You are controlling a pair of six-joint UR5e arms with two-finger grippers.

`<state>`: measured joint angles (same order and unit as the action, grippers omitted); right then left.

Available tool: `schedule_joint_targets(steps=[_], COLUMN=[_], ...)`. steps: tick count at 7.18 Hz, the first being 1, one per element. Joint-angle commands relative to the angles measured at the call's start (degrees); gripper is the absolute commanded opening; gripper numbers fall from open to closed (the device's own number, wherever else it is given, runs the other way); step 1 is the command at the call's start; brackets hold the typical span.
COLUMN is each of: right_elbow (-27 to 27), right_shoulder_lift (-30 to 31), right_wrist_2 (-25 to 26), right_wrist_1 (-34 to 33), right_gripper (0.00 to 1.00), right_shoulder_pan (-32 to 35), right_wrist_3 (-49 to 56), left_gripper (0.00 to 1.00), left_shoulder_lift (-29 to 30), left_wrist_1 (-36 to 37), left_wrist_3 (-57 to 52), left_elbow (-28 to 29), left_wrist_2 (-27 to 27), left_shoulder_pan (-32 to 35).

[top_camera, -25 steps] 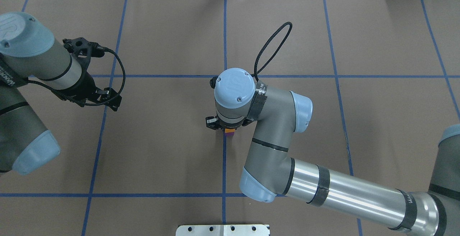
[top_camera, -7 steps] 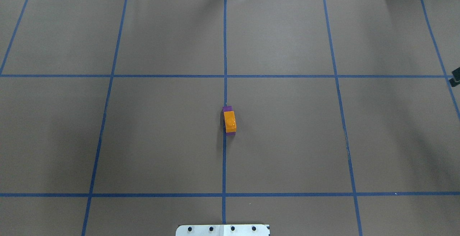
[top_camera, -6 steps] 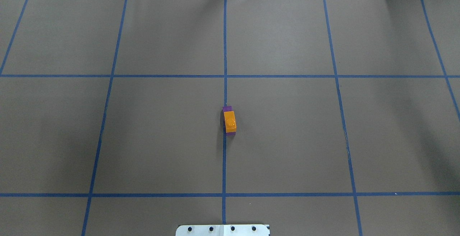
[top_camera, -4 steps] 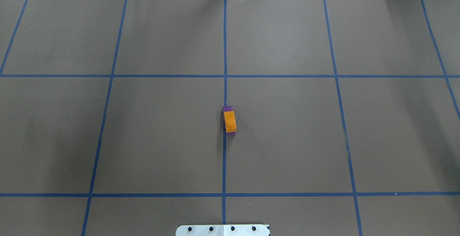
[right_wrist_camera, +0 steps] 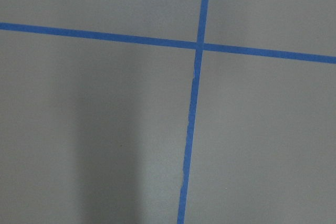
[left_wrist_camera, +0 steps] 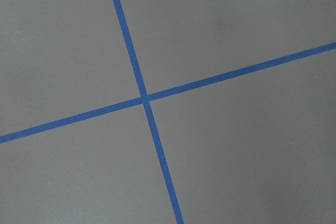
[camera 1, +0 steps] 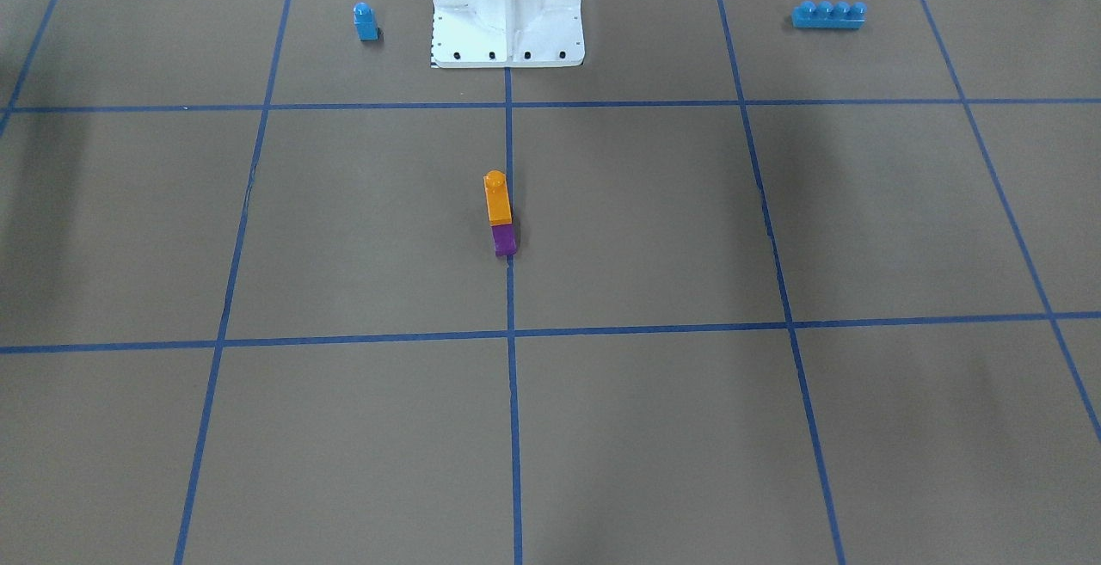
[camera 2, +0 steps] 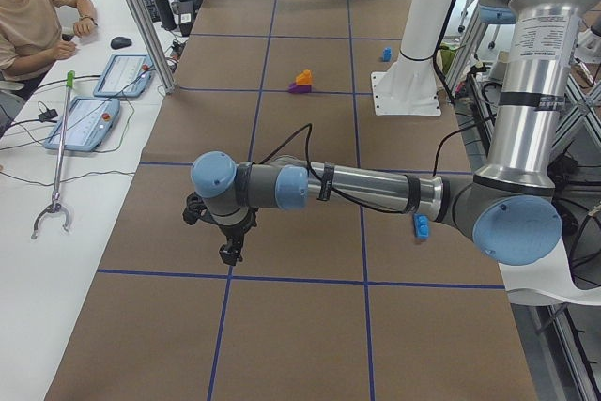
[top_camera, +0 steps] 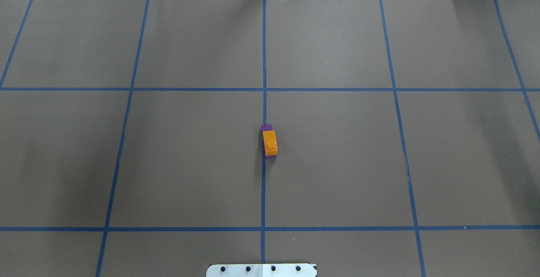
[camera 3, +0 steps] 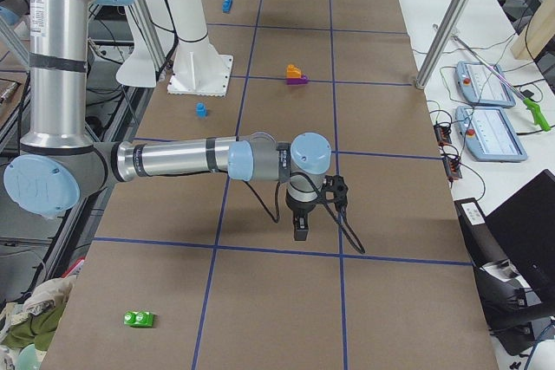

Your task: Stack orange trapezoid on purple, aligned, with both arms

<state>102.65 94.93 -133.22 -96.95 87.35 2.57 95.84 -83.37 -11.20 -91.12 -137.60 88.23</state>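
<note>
Nearest me, at the bottom edge of the overhead view, is the white base plate (top_camera: 261, 270). Beyond it lies brown paper (top_camera: 190, 163) gridded with blue tape (top_camera: 263, 192). At frame centre the orange brick (top_camera: 270, 141) sits on the purple brick (top_camera: 266, 128), on the middle tape line. In the side views the left gripper (camera 2: 228, 251) and right gripper (camera 3: 301, 228) hang well above the paper, and I cannot tell how their jaws stand. An operator (camera 2: 28, 21) sits at the white bench (camera 2: 38, 260), upper left.

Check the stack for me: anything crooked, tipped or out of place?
Nothing stands out. The orange brick sits upright on the purple brick, in line with it. A purple sliver shows past its far end; whether slope or offset, I cannot tell.
</note>
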Motion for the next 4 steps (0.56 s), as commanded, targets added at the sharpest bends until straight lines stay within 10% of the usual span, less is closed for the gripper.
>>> schedule_joint_targets(steps=[1,4], right_elbow=[-0.4,-0.7], right_shoulder_lift=[-0.8,-2.5], right_wrist_2=[-0.1,-0.5], right_wrist_1=[0.0,-0.8], right_gripper=[1.00,1.00], right_shoulder_pan=[0.0,0.0], right_wrist_3=[-0.5,-0.7], left_gripper=[1.00,1.00], left_shoulder_lift=[-0.4,-0.6], left_wrist_1=[0.1,0.7], left_wrist_3=[1.9,2.1], left_elbow=[0.4,0.3], left_wrist_2=[0.7,0.9], left_shoulder_pan=[0.0,0.1])
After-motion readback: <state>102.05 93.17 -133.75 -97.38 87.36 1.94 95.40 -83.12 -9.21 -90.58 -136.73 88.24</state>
